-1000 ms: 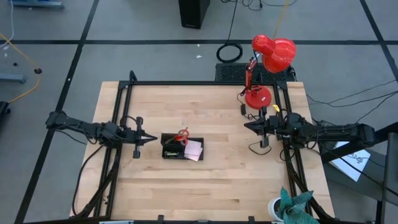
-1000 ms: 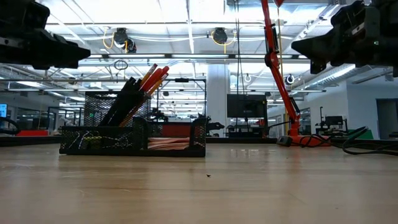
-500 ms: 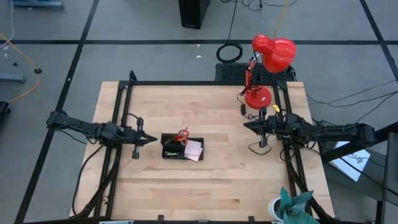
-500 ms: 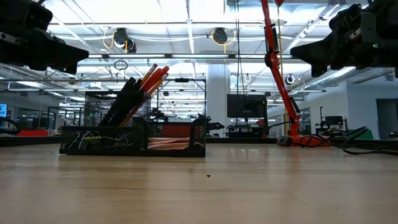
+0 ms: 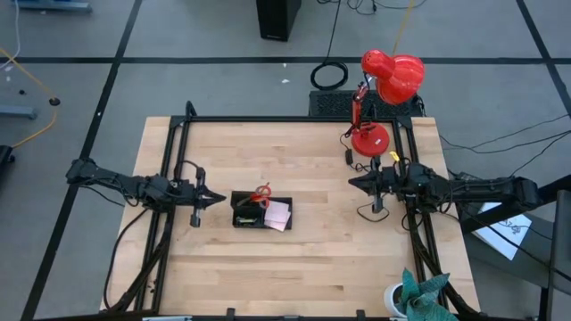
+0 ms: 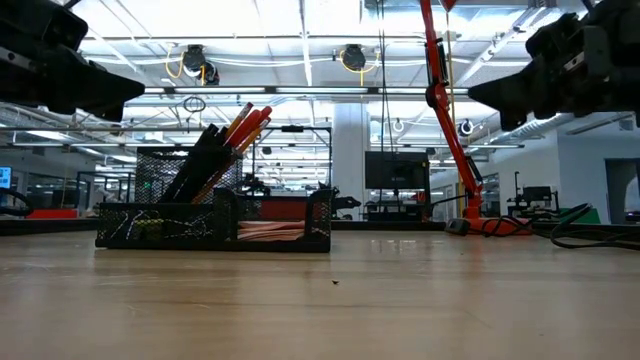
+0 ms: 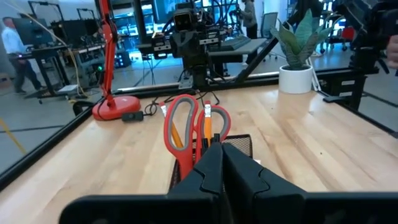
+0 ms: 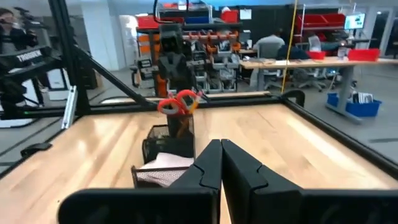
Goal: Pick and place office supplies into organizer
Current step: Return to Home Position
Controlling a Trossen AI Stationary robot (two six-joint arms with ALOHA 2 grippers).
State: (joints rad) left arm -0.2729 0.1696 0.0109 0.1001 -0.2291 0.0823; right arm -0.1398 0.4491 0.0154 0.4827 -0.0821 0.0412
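Scissors [image 5: 260, 193] and note pad [image 5: 278, 215] inside organizer [image 5: 235, 210]

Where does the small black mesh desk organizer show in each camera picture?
High view: black mesh desk organizer, left of table centre.
Low view: organizer left of centre, on the table.
Left wrist view: organizer mid-picture, just past the left gripper.
Right wrist view: organizer mid-picture, farther beyond the right gripper.
Shared landmark: red-handled scissors standing in it.

the only legible text is white "trossen" lettering on a dark robot part [image 8: 28, 56].
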